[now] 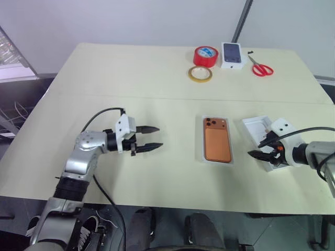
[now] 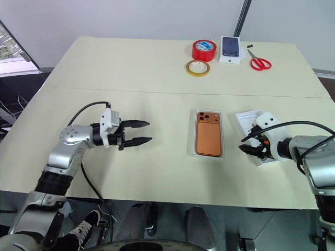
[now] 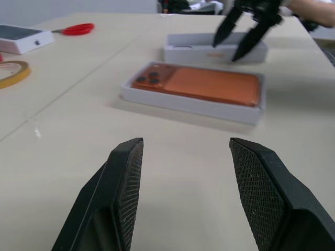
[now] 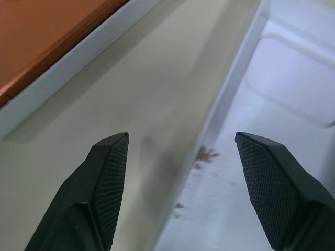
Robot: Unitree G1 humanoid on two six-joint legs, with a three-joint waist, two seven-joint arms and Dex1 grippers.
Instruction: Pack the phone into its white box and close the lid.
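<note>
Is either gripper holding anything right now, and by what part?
Nothing is held. The left gripper is open over bare table; the right gripper is open, straddling the lid's wall without clamping it.

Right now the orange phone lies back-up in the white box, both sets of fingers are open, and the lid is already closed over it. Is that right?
Not quite. The lid is not on: it lies open side up beside the white box, under the right gripper. The left eye view shows the phone uncovered in the box. The rest holds: the phone is back-up and both the left gripper and the right have open fingers.
</note>
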